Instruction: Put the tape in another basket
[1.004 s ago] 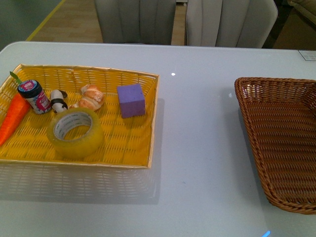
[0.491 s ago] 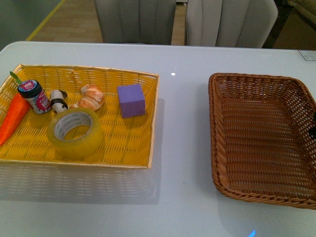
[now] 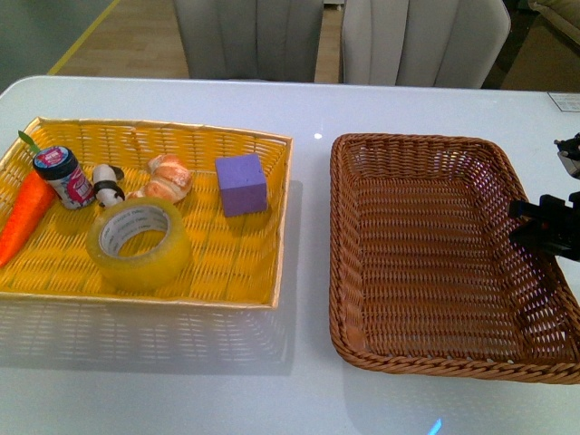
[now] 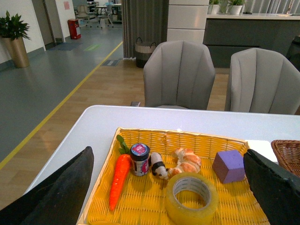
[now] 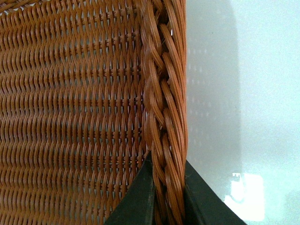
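Brown basket [image 3: 408, 140] rim clamped in my right gripper [image 5: 166, 185]; tape [image 3: 139, 243] well apart, in yellow basket [image 3: 282, 227]; left gripper [image 4: 168, 152] agape.

i see a glossy white table [image 3: 313, 390] w/ a rounded far-left corner and two baskets directly on it. yellow basket [image 3: 237, 258] sits on the left half and brown wicker basket [image 3: 426, 263] on the right, near each other but apart, w/ a strip of bare tabletop btwn them. small pale card-like thing [image 3: 564, 101] at the far right edge, can't tell what it is.
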`<state>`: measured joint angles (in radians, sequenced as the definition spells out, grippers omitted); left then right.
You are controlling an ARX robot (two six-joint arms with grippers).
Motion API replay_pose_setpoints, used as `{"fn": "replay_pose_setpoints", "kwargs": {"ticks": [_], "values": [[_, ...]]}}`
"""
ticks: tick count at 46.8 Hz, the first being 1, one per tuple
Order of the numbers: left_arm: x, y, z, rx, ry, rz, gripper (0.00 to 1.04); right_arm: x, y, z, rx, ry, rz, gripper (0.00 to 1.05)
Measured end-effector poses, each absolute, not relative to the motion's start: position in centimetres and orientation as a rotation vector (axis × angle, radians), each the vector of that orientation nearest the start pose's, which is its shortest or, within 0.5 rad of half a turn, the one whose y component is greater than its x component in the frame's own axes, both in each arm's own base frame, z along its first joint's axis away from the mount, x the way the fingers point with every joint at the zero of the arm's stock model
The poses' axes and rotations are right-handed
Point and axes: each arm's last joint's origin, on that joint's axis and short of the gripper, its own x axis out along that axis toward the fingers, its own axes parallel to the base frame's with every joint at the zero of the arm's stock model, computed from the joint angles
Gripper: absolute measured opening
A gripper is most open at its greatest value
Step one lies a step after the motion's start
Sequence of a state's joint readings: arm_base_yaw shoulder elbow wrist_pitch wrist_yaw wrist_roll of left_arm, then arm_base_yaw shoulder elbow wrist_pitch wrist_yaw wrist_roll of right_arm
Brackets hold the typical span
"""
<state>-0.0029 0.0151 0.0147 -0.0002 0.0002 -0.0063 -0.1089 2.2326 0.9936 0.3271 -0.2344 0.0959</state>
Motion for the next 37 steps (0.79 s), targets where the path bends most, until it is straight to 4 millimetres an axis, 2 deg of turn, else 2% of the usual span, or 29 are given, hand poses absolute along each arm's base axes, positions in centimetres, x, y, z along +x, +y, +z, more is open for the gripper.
{"fn": "replay_pose_setpoints", "kwargs": {"ticks": [6,12,15,23,25,32,37], "values": [[9.8,0.0,16.7,-0.006,0.001,-0.003,0.96,37.6,-3.4,2.3,0.246,0.899,0.080,0.29],[9.8,0.0,16.7,-0.006,0.001,-0.003,0.96,37.4,-4.3,2.9,0.275,0.854,0.075,0.56],[9.8,0.0,16.7,-0.006,0.001,-0.003,0.96,36.9,-5.2,3.9,0.287,0.810,0.069,0.70],[9.8,0.0,16.7,-0.006,0.001,-0.003,0.96,35.6,-6.9,7.5,0.241,0.673,0.043,0.94],[9.8,0.0,16.7,-0.006,0.001,-0.003,0.96,35.1,-7.2,8.4,0.225,0.637,0.039,0.97],[9.8,0.0,16.7,-0.006,0.001,-0.003,0.96,32.8,-7.8,11.8,0.174,0.519,0.040,0.96],[9.8,0.0,16.7,-0.006,0.001,-0.003,0.96,30.1,-8.0,14.5,0.144,0.415,0.036,0.95]]}}
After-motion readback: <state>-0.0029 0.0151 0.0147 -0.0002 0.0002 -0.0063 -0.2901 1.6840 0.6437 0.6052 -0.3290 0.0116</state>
